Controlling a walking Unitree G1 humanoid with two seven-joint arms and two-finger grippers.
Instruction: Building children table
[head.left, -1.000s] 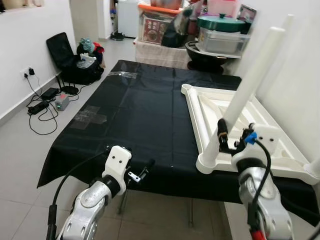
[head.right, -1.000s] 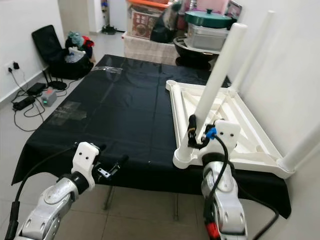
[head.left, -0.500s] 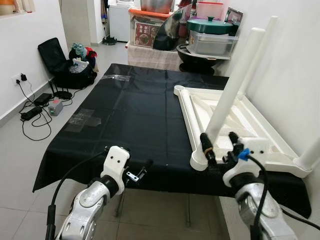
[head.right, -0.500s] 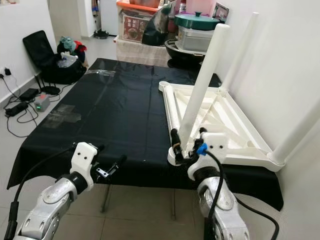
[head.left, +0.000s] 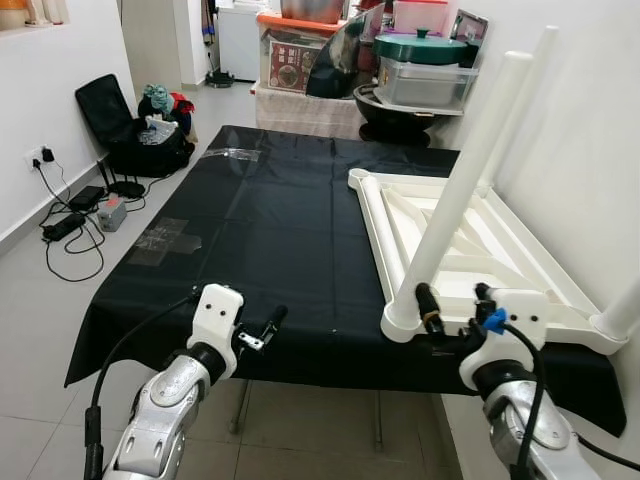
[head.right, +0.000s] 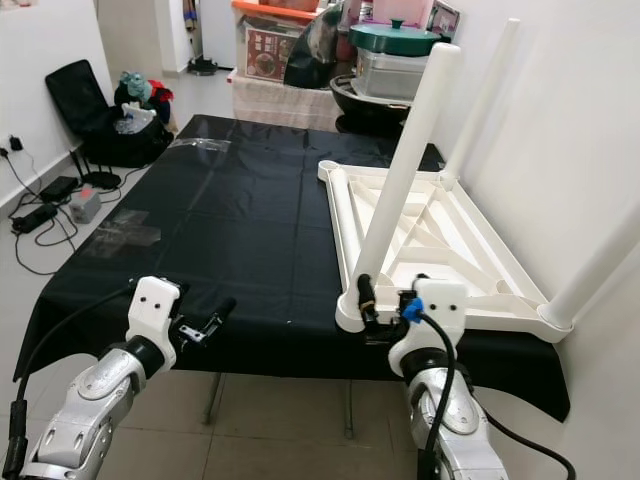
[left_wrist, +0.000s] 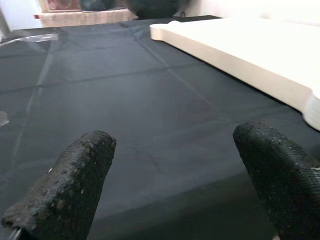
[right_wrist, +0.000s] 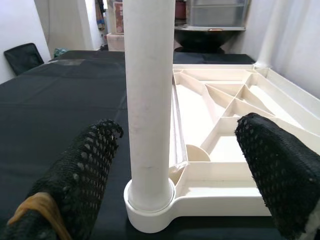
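A worktop (head.left: 280, 230) under a black cloth is taking up the middle of a tiled room with white walls. Behind it, a shelf (head.left: 320, 105) is carrying boxes and a green-lidded pot (head.left: 425, 45). A black bag (head.left: 135, 125) and cables (head.left: 70, 225) are lying on the floor to my left. The white table (head.left: 480, 260) is lying upside down on the worktop's right half, legs (head.left: 460, 190) pointing up. My right tool (right_wrist: 175, 175) is hanging spread before the near leg, not touching. My left tool (left_wrist: 175, 175) is hovering spread at the near edge.
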